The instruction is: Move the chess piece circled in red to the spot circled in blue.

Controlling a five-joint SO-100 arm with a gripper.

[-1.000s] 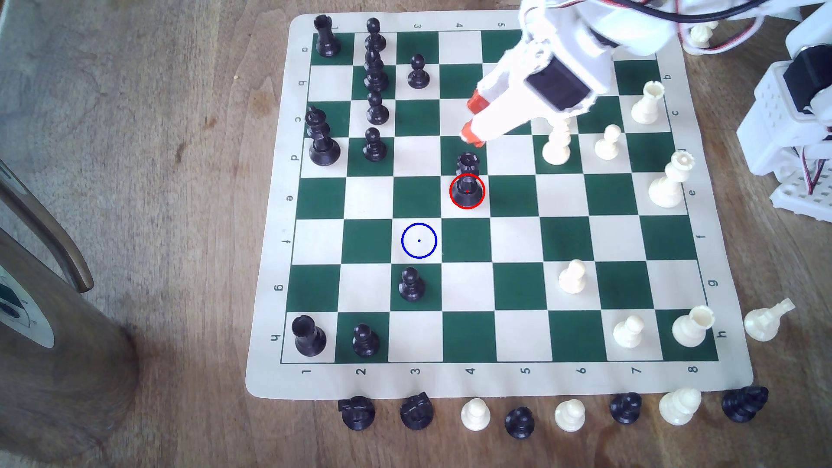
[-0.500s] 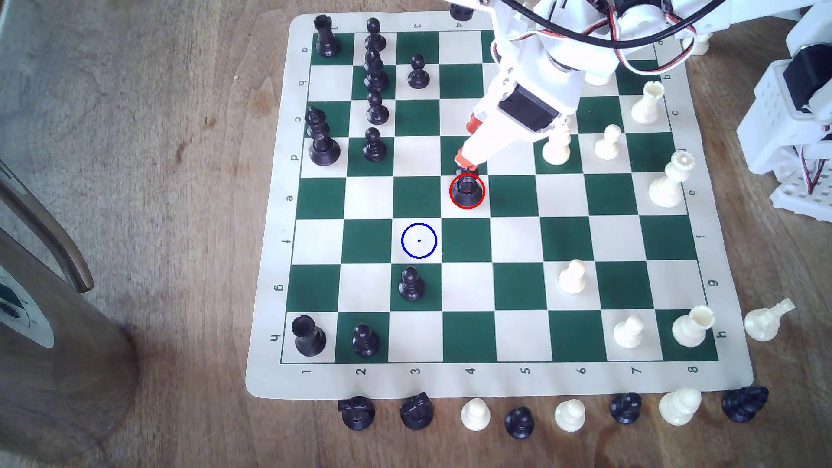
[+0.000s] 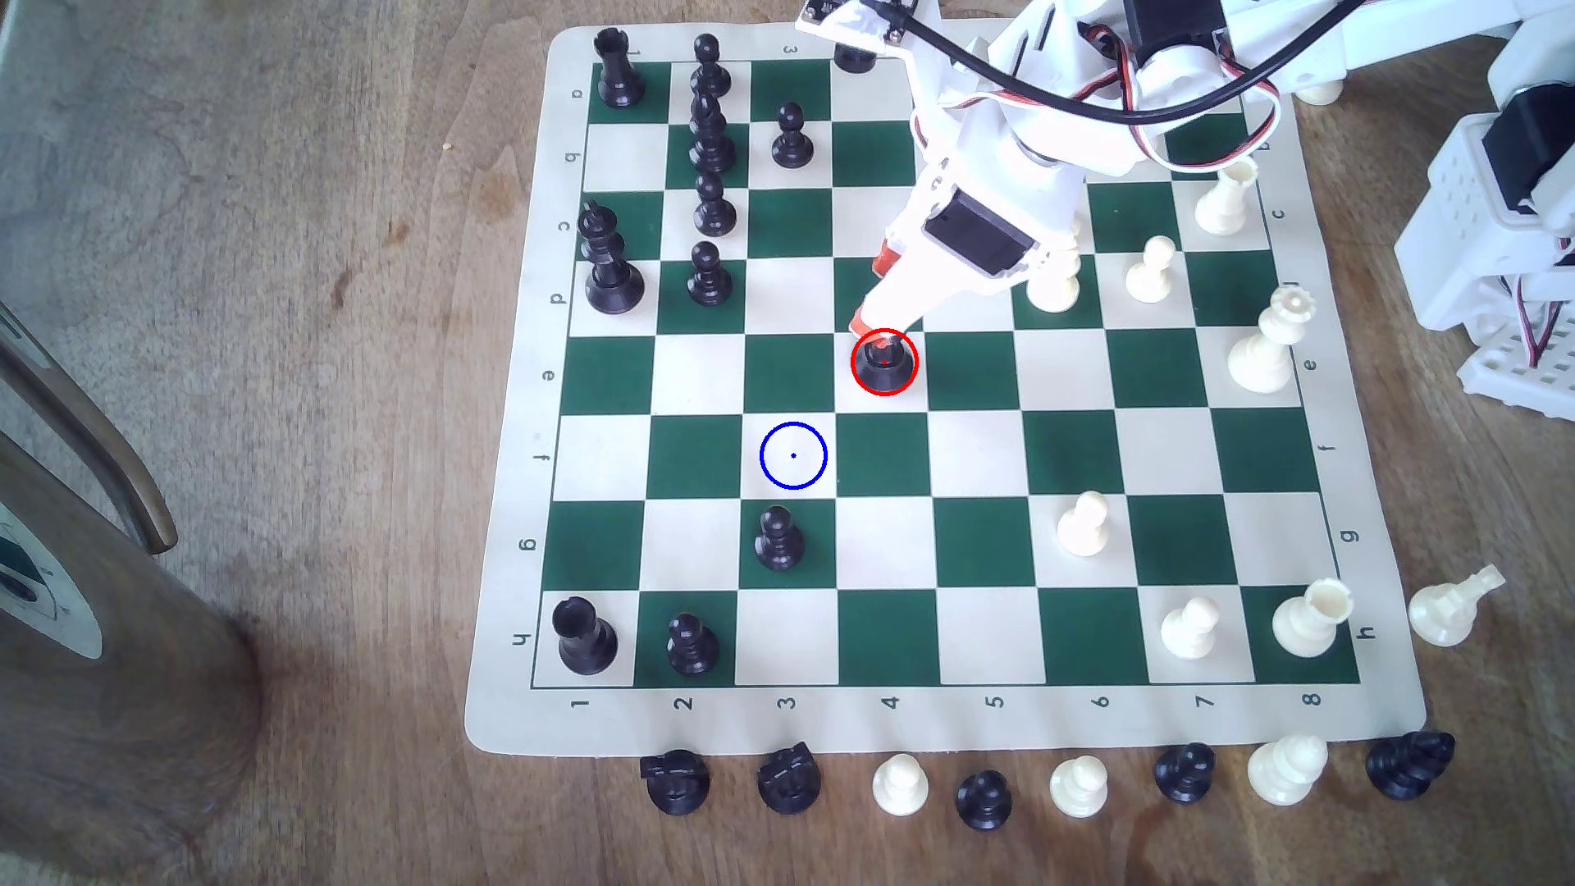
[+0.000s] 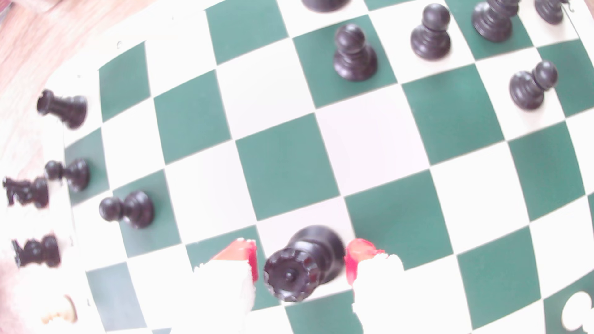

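Note:
The black queen (image 3: 884, 366), ringed in red, stands upright on a cream square near the board's middle; my arm covers its top in the exterior view. The wrist view shows its notched crown (image 4: 294, 277) between my two red-tipped fingers (image 4: 249, 258), a small gap on each side. My gripper (image 4: 300, 261) is open and straddles the queen. The blue ring with its centre dot (image 3: 793, 456) marks a cream square one row nearer and one column toward the exterior view's left. No piece stands on it.
A black pawn (image 3: 778, 538) stands just beyond the blue ring toward the board's near edge. Black pieces line the exterior view's left columns, white pieces (image 3: 1057, 277) stand on the right. Captured pieces (image 3: 899, 784) lie along the mat's near edge. A metal cylinder with a handle (image 3: 85, 545) is at far left.
My gripper has come down from above and behind the queen, toward the near edge, until its fingers sit on either side of the queen's top. The queen has not moved.

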